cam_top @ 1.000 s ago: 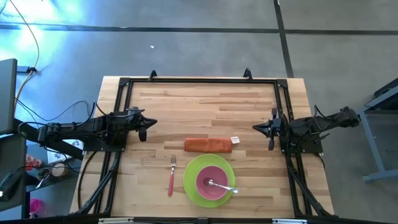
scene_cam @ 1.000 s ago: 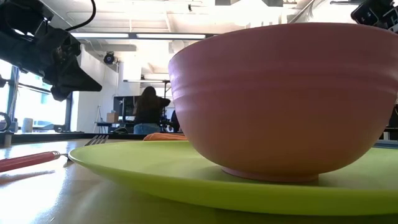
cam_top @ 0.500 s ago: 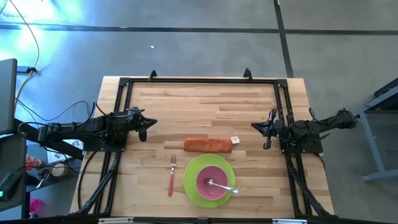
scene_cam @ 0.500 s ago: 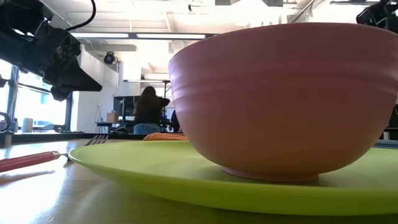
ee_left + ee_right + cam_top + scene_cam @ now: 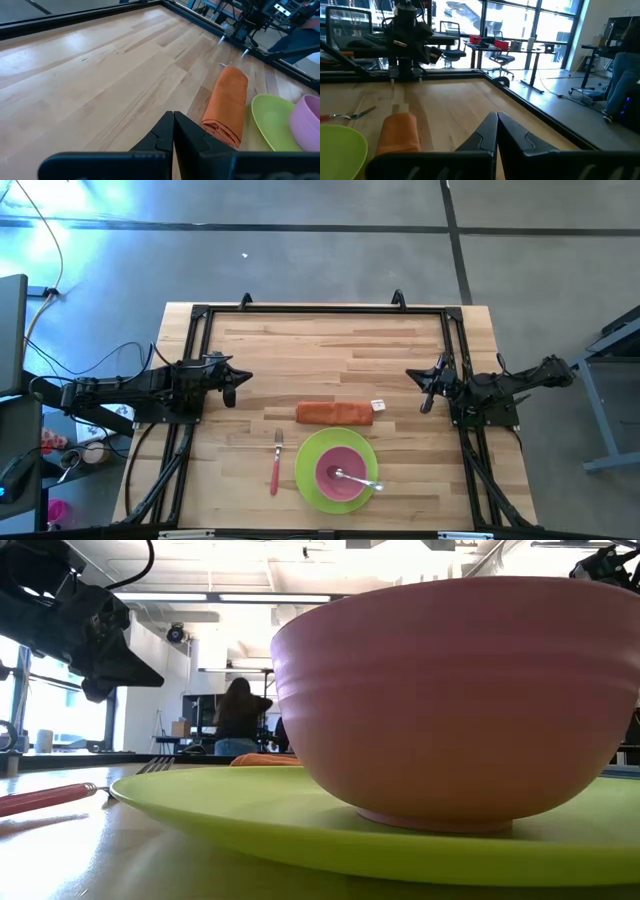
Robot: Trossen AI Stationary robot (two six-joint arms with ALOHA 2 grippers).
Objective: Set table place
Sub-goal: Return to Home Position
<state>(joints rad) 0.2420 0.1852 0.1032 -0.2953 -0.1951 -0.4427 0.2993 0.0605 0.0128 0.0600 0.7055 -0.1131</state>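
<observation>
A lime-green plate (image 5: 306, 470) lies near the table's near edge, with a pink bowl (image 5: 338, 472) standing on it. A small silver spoon (image 5: 358, 479) rests in the bowl, its handle over the rim. A fork with a red handle (image 5: 276, 465) lies flat to the plate's left. A rolled orange napkin (image 5: 335, 413) lies just beyond the plate. My left gripper (image 5: 240, 380) hovers shut at the table's left side (image 5: 173, 131). My right gripper (image 5: 415, 380) hovers shut at the right side (image 5: 497, 131). Neither touches anything.
The light wood table (image 5: 320, 350) is bare across its far half between the arms, inside a black metal frame (image 5: 320, 310). In the low view, the bowl (image 5: 460, 700) and plate (image 5: 300, 825) fill the front. A person (image 5: 240, 718) stands far off in the room.
My right arm has shifted a little at the table's right side and its gripper has turned slightly. The plate, bowl, spoon, fork and napkin lie as before.
</observation>
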